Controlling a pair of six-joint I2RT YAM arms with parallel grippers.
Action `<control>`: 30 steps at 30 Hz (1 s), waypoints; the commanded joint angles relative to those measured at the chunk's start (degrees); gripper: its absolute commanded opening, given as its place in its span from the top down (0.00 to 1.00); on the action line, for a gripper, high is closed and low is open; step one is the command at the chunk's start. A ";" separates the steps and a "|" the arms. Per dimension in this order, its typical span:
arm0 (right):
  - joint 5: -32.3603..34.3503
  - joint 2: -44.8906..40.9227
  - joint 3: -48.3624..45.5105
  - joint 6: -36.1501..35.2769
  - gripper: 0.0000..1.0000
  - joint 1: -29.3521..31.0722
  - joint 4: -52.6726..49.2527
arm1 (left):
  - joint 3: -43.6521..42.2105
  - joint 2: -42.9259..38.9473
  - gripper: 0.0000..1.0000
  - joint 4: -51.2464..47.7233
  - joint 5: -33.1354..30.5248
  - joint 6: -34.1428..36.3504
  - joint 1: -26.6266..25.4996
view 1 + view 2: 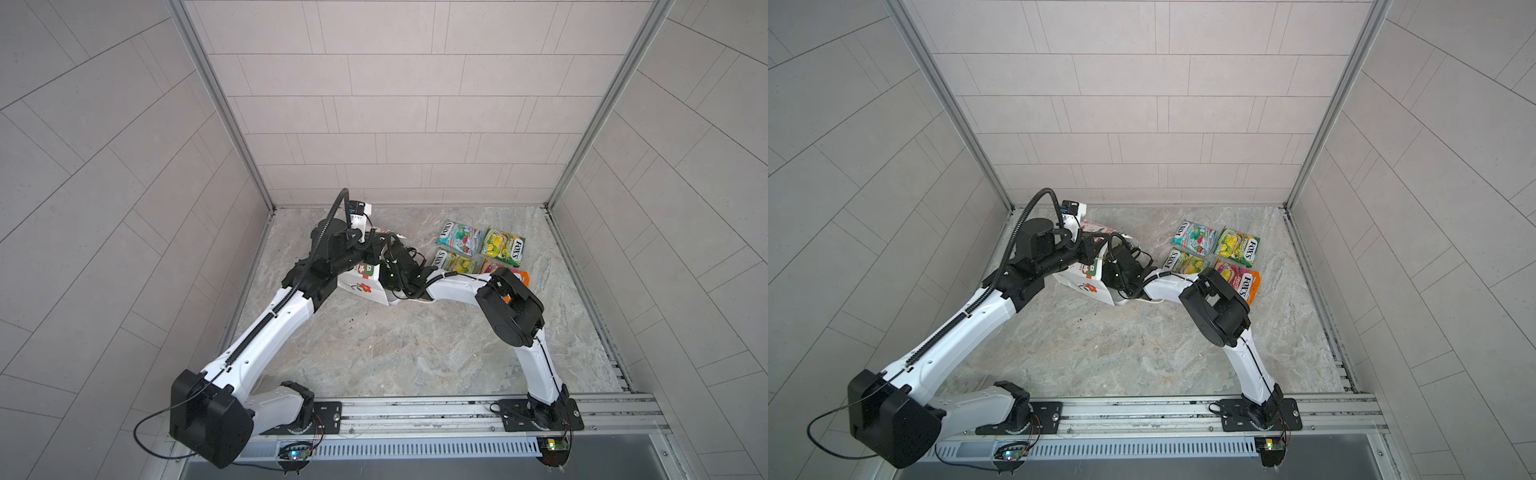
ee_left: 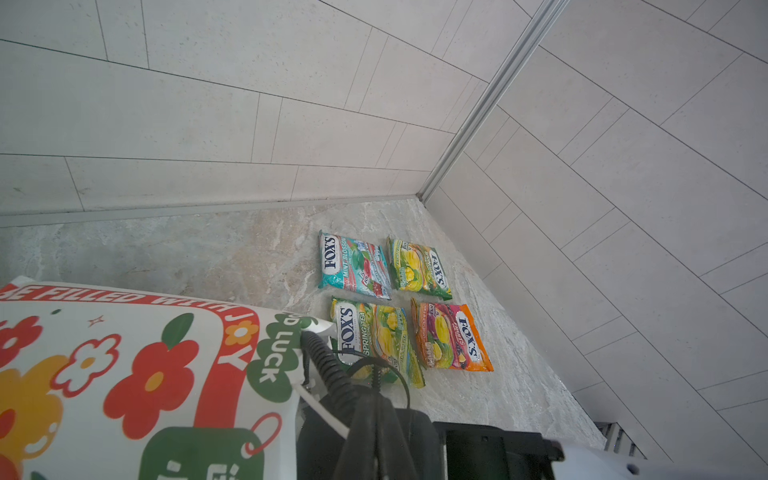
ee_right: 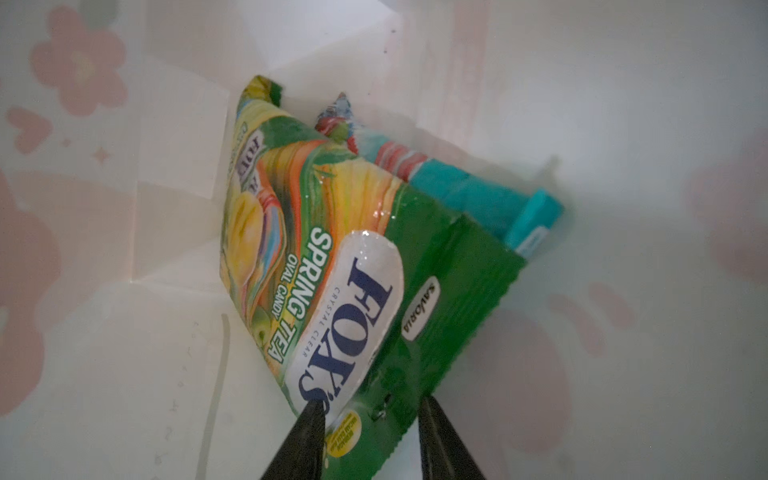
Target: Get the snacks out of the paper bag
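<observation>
The white paper bag [image 1: 365, 287] [image 2: 124, 374] with its flower print lies on its side at mid-table. My left gripper [image 1: 371, 248] is shut on the bag's upper rim; its jaws show at the bottom of the left wrist view. My right gripper [image 3: 370, 405] is inside the bag [image 3: 124, 332] and open, its fingers astride the near corner of a green "FOX'S Spring Tea" snack [image 3: 316, 257]. A teal snack [image 3: 478, 199] lies behind it. Outside the bag lie several snacks: teal [image 1: 459, 237], yellow-green [image 1: 502, 247], green [image 1: 451, 262] and a red-orange one [image 1: 1237, 278].
The right arm's elbow [image 1: 511, 307] hangs over the red-orange packet's near edge. Tiled walls close in the marble table [image 1: 415, 353] at the back and both sides. A metal rail [image 1: 415, 409] with both arm bases runs along the front.
</observation>
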 commanded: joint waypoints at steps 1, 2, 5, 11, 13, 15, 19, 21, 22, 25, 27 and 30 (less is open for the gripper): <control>-0.90 2.60 1.79 5.36 0.62 -0.21 2.57 | -0.19 -0.31 1.00 4.23 4.24 -1.18 -0.05; -1.06 3.02 1.99 6.00 0.65 -0.12 3.35 | -0.14 -0.24 1.00 4.31 4.38 -1.29 -0.03; -2.90 3.99 1.61 7.60 0.80 -0.04 7.99 | -0.33 -0.58 1.00 4.14 3.54 -1.22 0.03; -5.23 1.71 -1.78 5.14 1.00 -0.29 11.65 | 0.26 -1.55 1.00 -1.86 -6.60 1.30 0.08; -5.36 -0.08 -4.22 4.12 1.00 -0.83 12.17 | 1.07 -1.81 1.00 -4.74 -10.92 2.73 0.08; -5.83 -2.08 -7.01 3.35 1.00 -1.69 12.97 | 1.28 -2.11 1.00 -6.33 -14.12 3.67 0.12; -7.63 -5.71 -11.61 3.13 1.00 -3.82 15.64 | 1.26 -2.05 1.00 -7.72 -16.61 4.50 0.12; -8.41 -7.80 -13.94 2.90 1.00 -4.78 17.06 | 1.36 -1.85 1.00 -8.51 -17.33 4.83 0.12; -8.73 -8.61 -14.81 2.78 1.00 -5.15 17.40 | 1.44 -1.60 1.00 -8.92 -17.69 4.89 0.12; -8.69 -11.27 -17.02 2.03 1.00 -6.16 17.14 | 1.92 -1.07 1.00 -9.95 -18.14 5.21 0.07; -8.54 -12.71 -17.91 0.93 1.00 -6.54 15.31 | 2.07 -0.95 1.00 -9.97 -17.86 5.42 0.12; -8.55 -14.45 -19.03 -0.33 1.00 -6.85 14.08 | 1.98 -0.99 1.00 -9.89 -17.86 5.42 0.08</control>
